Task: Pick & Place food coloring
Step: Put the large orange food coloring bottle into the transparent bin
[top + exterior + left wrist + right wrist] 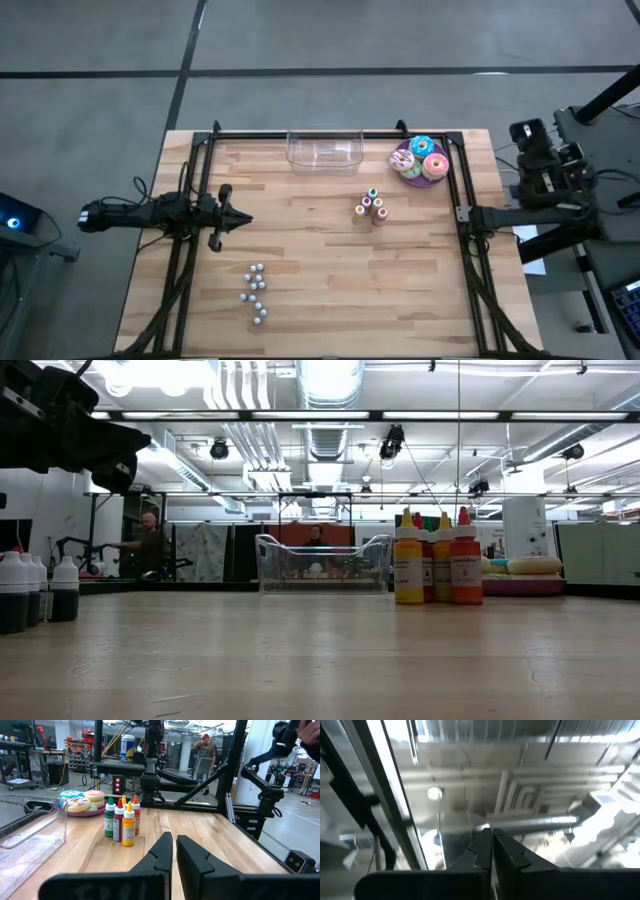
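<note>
So the food coloring [371, 207] is five little bottles standing upright in a tight cluster on the wooden worktop [320, 290], and I'll use that cluster as the landmark for everything else. From the left wrist camera you can pick out a green cap, a red one, and three orange-ish ones [121, 821], all touching or nearly so. Just beyond the bottles, toward the worktop's far right corner, sits a purple plate of frosted doughnuts [421, 161], near but not touching. The clear plastic bin [324, 149] is at the far edge too, off to the left of the bottles and apart from them. A scatter of small dark bottles with white caps lies well away from the bottles, toward the near left part of the worktop. The left pincer [240, 219] is out to the left of the bottles, well apart, pointing their way with its fingers [159, 854] squeezed together and nothing between them. The right pincer [492, 845] is also closed tight and empty; its camera sees only ceiling, and that arm [545, 180] is in motion off the right edge, past the doughnuts.
</note>
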`<state>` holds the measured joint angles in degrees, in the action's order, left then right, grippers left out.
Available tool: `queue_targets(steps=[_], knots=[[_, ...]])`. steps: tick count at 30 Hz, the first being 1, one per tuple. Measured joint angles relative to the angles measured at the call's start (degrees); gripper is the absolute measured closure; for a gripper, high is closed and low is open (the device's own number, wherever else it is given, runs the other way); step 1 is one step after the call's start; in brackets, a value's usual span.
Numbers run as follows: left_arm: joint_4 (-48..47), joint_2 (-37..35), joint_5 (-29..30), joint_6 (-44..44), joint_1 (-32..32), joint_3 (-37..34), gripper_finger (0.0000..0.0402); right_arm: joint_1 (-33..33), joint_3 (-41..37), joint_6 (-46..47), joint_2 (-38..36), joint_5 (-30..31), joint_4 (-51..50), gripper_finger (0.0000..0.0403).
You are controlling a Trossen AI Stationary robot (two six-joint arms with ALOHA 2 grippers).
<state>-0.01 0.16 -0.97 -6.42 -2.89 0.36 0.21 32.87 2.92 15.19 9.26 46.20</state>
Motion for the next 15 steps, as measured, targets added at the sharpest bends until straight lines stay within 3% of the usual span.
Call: queue_targets(steps=[15], knots=[[-0.01,0.0,0.0,0.0,0.01,-0.01,0.0402,0.0,24.74,1.9,14.64,0.11,-33.78,0.0394]])
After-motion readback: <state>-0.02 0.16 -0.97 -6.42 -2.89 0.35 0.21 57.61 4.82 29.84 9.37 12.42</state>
